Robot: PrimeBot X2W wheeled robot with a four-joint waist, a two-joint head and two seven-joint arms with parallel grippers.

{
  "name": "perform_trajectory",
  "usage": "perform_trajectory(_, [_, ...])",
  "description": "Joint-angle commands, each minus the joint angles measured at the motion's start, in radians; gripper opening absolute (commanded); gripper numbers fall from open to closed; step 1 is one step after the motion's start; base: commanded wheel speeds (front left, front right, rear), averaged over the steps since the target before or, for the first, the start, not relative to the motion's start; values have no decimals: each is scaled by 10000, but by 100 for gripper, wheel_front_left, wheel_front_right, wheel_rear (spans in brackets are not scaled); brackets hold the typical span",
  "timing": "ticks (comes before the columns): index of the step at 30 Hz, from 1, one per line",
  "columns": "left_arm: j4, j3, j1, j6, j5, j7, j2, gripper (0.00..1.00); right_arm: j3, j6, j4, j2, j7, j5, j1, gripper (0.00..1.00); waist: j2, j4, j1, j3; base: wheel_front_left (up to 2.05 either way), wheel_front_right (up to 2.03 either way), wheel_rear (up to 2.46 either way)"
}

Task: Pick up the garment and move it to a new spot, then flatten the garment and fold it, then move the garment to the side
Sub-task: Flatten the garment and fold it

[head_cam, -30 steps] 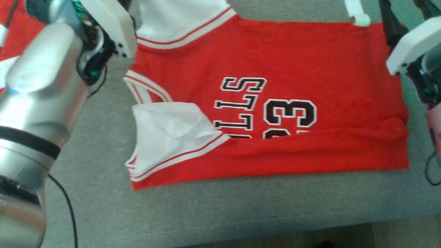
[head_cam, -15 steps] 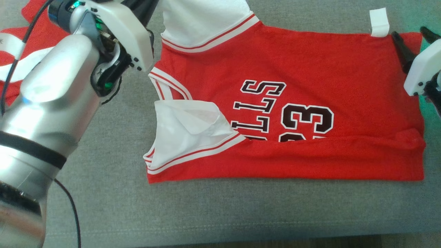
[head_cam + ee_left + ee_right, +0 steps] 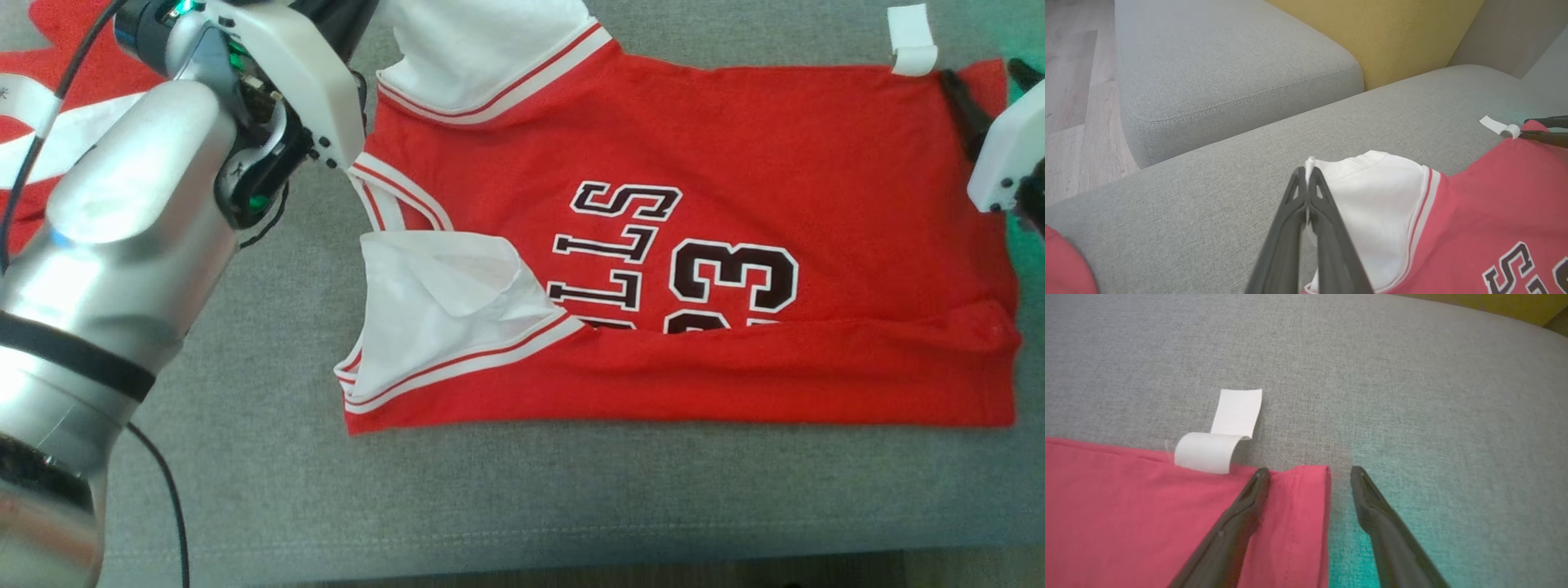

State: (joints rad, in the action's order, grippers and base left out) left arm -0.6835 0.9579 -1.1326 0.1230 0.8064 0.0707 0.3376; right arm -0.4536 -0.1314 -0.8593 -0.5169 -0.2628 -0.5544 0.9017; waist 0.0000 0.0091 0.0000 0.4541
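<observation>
The garment (image 3: 735,163) is a red jersey with white shoulder panels and black lettering, lying spread on the grey sofa seat (image 3: 522,506) with its near edge folded over. My left gripper (image 3: 1306,173) is shut on the edge of the far white shoulder panel (image 3: 1372,196), pinching the cloth between its fingertips. My right gripper (image 3: 1309,470) is open and straddles the garment's far right corner (image 3: 1306,486), one finger over the red cloth, the other over bare cushion. The same gripper (image 3: 986,73) sits at the head view's right edge.
A white label (image 3: 1220,437) curls off the hem beside my right gripper. Another red and white cloth (image 3: 49,106) lies at the far left. A second grey cushion (image 3: 1229,61), a yellow cushion (image 3: 1392,36) and wood floor (image 3: 1069,81) lie beyond. The seat's front edge (image 3: 522,543) is near.
The head camera has shifted, so the whole picture slid right. The left gripper keeps its pinch on the white shoulder and the right gripper stays open at the corner.
</observation>
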Motion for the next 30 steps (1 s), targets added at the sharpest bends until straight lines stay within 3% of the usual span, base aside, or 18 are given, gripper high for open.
perform_trajectory(1, [217, -302, -568, -35, 32, -26, 360, 0, -159, 7, 78, -179, 83, -46, 163, 100, 0, 30, 0, 47, 0, 0, 0])
perform_trajectory(8, [225, -256, -727, -33, 30, -58, 336, 0, -418, 7, -417, -92, -108, -228, 407, 98, 0, 108, 0, 242, 0, 0, 0])
perform_trajectory(9, [209, -251, -745, -31, 31, -57, 338, 0, -489, 7, -438, -64, -195, -300, 410, 15, 0, 110, 0, 260, 0, 0, 0])
perform_trajectory(10, [190, -246, -760, -31, 31, -56, 340, 0, -571, 7, -412, -60, -220, -358, 422, 0, 0, 109, 0, 273, 0, 0, 0])
perform_trajectory(19, [-142, -408, -984, -327, -30, 324, 362, 0, -447, 7, -565, -231, 1323, -12, 1007, 0, 0, -10, 0, 273, 0, 0, 0])
perform_trajectory(30, [-1222, -559, -1943, -661, -397, 1220, 6, 0, 138, 7, -1649, 310, 3358, 1041, 2160, 0, 0, -231, 0, 391, 0, 0, 0])
